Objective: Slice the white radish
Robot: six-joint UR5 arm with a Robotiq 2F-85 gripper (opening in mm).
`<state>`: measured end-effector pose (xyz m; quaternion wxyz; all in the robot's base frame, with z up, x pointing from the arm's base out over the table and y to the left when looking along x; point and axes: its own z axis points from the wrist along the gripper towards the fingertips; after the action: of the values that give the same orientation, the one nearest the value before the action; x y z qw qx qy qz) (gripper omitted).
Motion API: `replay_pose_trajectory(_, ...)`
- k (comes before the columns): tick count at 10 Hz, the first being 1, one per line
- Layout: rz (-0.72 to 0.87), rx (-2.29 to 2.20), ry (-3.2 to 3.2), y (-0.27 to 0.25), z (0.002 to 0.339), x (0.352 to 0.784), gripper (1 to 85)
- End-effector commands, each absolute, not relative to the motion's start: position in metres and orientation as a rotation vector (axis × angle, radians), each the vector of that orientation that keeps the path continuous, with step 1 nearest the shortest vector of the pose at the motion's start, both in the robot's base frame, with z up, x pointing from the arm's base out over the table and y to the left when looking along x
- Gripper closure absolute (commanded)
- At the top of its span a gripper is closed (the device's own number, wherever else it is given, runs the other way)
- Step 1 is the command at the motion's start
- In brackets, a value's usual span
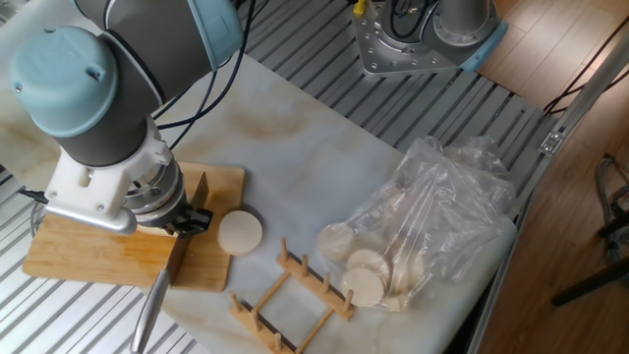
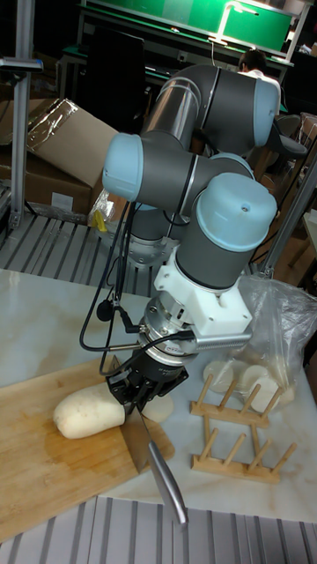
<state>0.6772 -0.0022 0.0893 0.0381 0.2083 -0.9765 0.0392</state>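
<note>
Where blade meets white radish [image 2: 88, 412] — knife [image 2: 145, 451], unlabelled

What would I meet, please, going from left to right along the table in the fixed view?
Wooden cutting board → round radish slice → wooden rack → clear plastic bag of pale slices.

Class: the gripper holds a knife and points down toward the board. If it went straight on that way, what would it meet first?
Probably the white radish: the gripper presses the knife at its cut end, over the cutting board. Depth is unclear.
</note>
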Motion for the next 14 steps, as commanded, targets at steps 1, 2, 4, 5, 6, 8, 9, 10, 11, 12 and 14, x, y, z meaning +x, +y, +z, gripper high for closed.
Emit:
replay_pose_trajectory(1,0.109,0.628,-3.011,-0.001,0.090,0.680,64.0)
replay_pose_trajectory(2,0.103,0.627,-3.007,0.000,0.090,0.679,64.0)
replay_pose_trajectory(4,0.085,0.614,-3.012,0.005,0.089,0.679,64.0)
replay_pose_trajectory(5,0.095,0.609,-3.014,0.005,0.088,0.681,64.3)
replay_pose_trajectory(6,0.107,0.606,-3.021,0.004,0.083,0.684,65.7)
replay_pose_trajectory(8,0.151,0.608,-3.019,-0.003,0.078,0.687,68.3)
replay_pose_trajectory(9,0.139,0.606,-3.022,-0.001,0.076,0.687,68.3)
replay_pose_trajectory(10,0.130,0.607,-3.023,0.001,0.075,0.687,68.3)
replay_pose_trajectory(11,0.128,0.607,-3.025,0.002,0.074,0.688,68.3)
replay_pose_trajectory(12,0.128,0.605,-3.026,0.002,0.073,0.688,68.3)
replay_pose_trajectory(14,0.121,0.598,-3.029,0.005,0.071,0.687,68.3)
